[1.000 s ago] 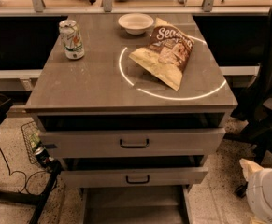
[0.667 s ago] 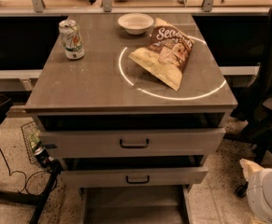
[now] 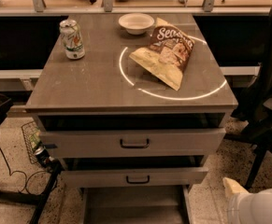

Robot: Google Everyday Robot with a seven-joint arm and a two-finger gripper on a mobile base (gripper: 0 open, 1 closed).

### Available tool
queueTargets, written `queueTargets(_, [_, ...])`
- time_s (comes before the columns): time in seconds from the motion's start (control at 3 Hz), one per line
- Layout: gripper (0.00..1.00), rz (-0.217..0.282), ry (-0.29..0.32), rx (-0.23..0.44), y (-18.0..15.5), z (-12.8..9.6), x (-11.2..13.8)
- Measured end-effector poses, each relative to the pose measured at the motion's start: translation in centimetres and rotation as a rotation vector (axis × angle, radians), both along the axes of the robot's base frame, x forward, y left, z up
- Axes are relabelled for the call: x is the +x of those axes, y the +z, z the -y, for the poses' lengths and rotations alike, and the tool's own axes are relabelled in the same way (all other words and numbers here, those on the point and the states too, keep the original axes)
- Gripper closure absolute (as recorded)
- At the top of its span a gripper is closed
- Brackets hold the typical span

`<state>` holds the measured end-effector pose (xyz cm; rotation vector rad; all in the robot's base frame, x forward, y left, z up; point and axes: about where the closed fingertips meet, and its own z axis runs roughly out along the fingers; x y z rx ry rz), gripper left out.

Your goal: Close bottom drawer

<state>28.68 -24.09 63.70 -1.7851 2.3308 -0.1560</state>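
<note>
The light grey cabinet (image 3: 126,85) has three drawers. The top drawer (image 3: 98,143) and the middle drawer (image 3: 93,177) each stick out a little, and each has a black bar handle. The bottom drawer (image 3: 134,204) is pulled far out. I see its open inside from above, and its front and handle are cut off by the lower frame edge. My gripper is partly in view. Only a white rounded part and a tan finger of it show in the lower right corner, to the right of the bottom drawer and apart from it.
On the cabinet top are a soda can (image 3: 72,38), a white bowl (image 3: 136,22) and a chip bag (image 3: 166,55). A dark office chair (image 3: 268,101) stands to the right. A wire basket (image 3: 32,141) and cables (image 3: 9,176) are on the floor to the left.
</note>
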Motion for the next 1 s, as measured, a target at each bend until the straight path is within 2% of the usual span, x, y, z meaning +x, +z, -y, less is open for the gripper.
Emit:
queueTargets(0.33, [0.19, 0.001, 0.061, -0.026, -4.9, -1.3, -0.8])
queueTargets(1.0, [0.65, -0.026, 0.175, -0.09, -11.2, -2.5, -2.1])
